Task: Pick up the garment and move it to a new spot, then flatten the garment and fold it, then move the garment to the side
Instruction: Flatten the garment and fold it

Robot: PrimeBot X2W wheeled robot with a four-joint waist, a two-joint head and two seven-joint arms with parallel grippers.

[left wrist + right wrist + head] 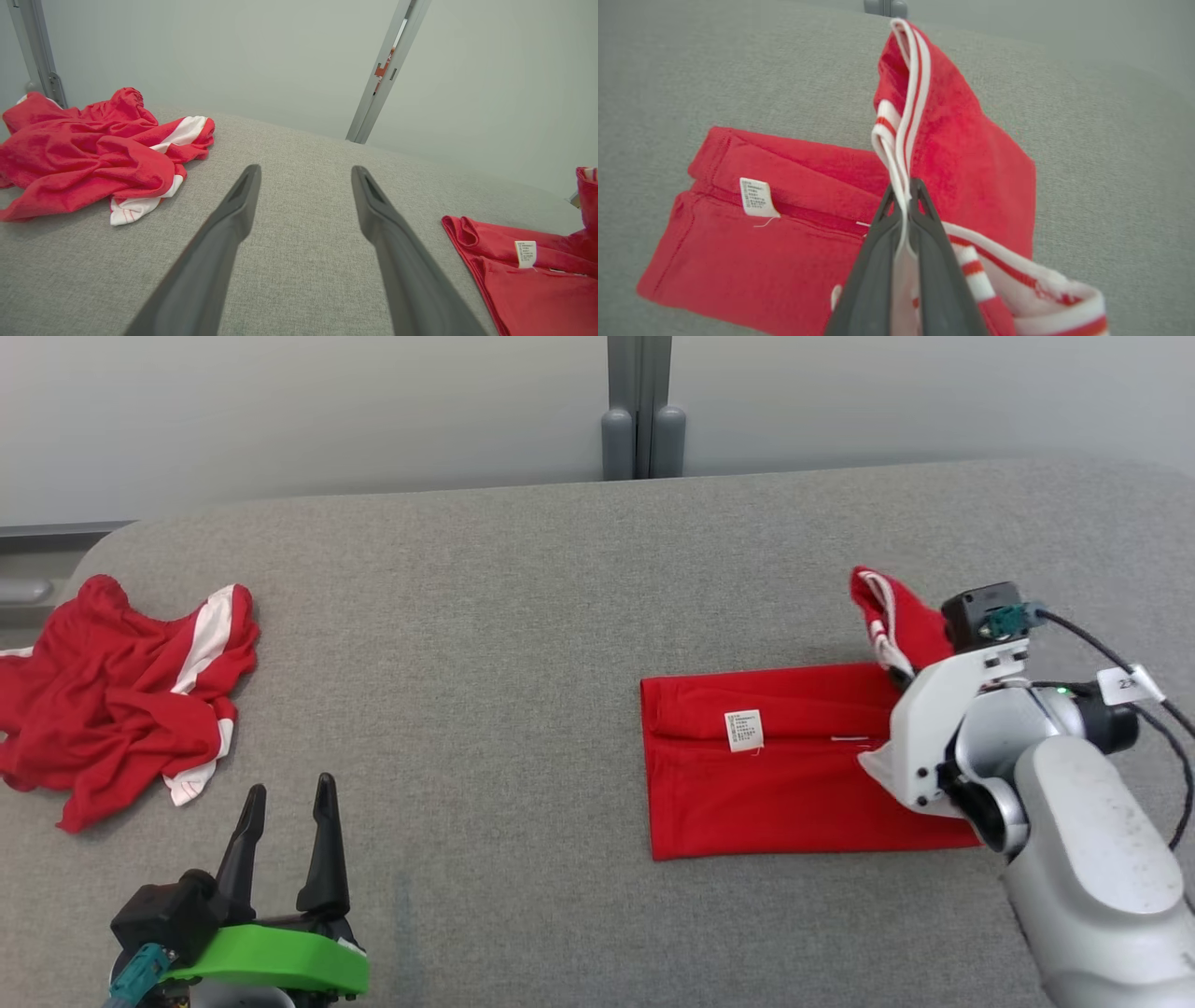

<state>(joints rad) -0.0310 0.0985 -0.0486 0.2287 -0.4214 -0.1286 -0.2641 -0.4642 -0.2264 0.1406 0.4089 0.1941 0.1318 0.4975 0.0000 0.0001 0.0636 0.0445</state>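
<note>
Before the grey post [642, 429], which stands behind the far edge of the grey table [523, 616], the head view shows the red garment [775, 775] lying flat as a folded rectangle. It is to the right of the post and nearer to the robot. A white label [744, 730] sits on its middle seam. The end of the red garment farthest right from the post is lifted off the cloth, with a white striped band [882, 616] on its edge. The pale right wrist [934, 728] covers the place where it is held. Far to the left of the post lies a second garment [112, 700], red and white, crumpled. The left gripper [290, 786] hovers left of the post, close to the robot's body, its two dark fingers spread apart with nothing between them.

From the left wrist view, the left gripper [304, 169] is released and wide, and the grey table fabric lies between its fingers. The second garment [84, 154] is on one side of the fingers. The corner of the red garment with its label [525, 253] is on the other side. Neither touches the fingers.

From the right wrist view, the right gripper [903, 196] is clenched on the white striped band [906, 93] of the red garment [761, 261]. The band passes between the two fingers and rises above their tips toward the post [886, 7]. The rest of the red garment lies flat on the table below, label [754, 197] upward.
</note>
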